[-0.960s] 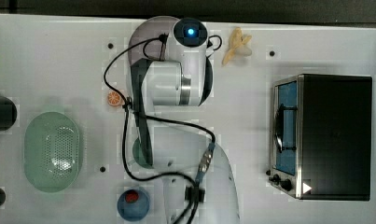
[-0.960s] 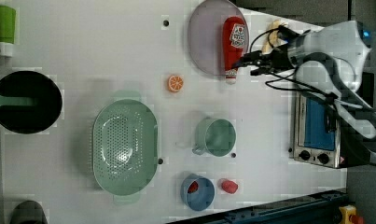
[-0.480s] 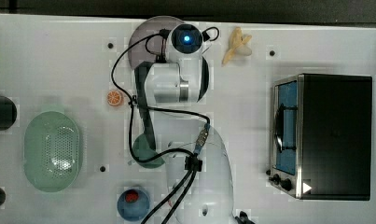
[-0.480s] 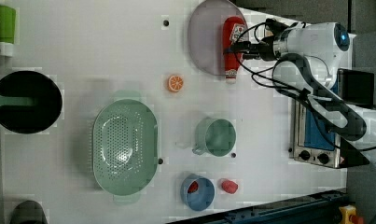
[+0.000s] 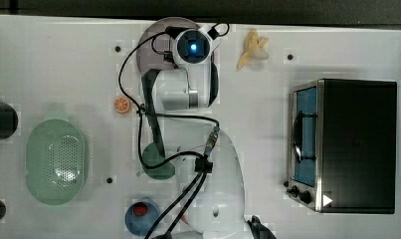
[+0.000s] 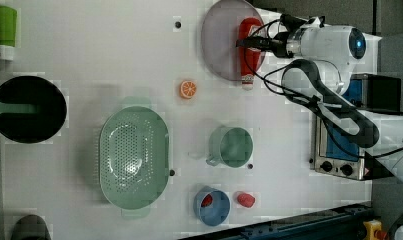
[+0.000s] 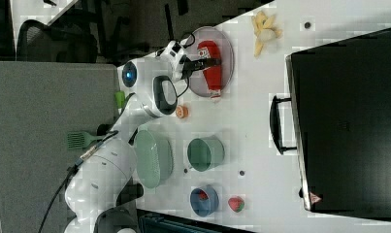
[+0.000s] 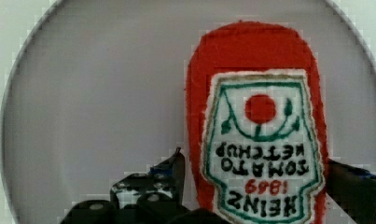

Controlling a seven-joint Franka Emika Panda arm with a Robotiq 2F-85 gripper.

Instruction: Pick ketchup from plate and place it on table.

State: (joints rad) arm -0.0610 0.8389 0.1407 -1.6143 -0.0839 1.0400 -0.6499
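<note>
Red plush, with a stitched white label, is what the whole move hangs on: the ketchup (image 6: 251, 50) lies flat on the greyish-lilac plate (image 6: 219, 45), toward the edge of the plate nearer the arm in the left view, its white cap poking past the rim onto the white counter (image 6: 114, 50). In the left view its long axis runs up and down the picture, base up, cap down; the right view shows the same, the ketchup (image 7: 211, 65) lying along the plate (image 7: 227, 39) with the cap at the rim nearest the orange slice (image 7: 182, 112). The gripper (image 6: 250, 43) reaches in from the left view's right, crosswise to that axis, and sits right over the bottle's upper body. From the wrist view, the ketchup (image 8: 258, 126) fills the space between the two dark fingers (image 8: 174, 170), one on each long flank of the label, so the fingers are spread wide and straddle the bottle across its narrow width rather than along its length. I see a sliver of plate (image 8: 97, 107) between the near finger and the red side, so they are not gripping yet, and nothing is lifted. To my eye the alignment is about right: the coming squeeze needs only to close across the short axis. The soft body will likely give a little, and the bare counter beside the plate, toward the left view's left, looks like an easy place to set it down.
</note>
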